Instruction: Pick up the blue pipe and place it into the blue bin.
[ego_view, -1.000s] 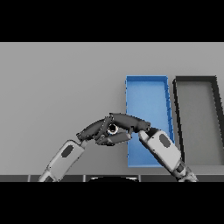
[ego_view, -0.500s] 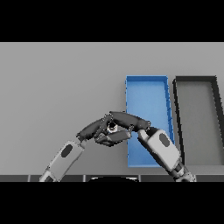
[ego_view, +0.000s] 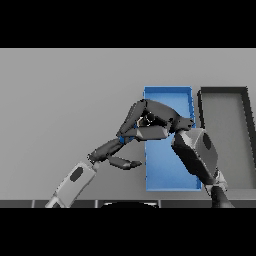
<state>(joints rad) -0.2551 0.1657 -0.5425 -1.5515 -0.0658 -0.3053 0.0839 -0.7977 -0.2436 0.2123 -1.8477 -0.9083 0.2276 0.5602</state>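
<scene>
Fingers of the right hand curl around a small blue pipe at the left rim of the blue rectangular bin (dark bin alongside); left hand hovers open above the grey desk.

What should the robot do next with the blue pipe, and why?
Probably carry it a little further right, then let go. The right hand has its fingers curled round the pipe, of which only a bit of blue shows, right at the blue bin's left edge, not yet clearly over the inside. The left hand hovers open above the table beside it.
</scene>
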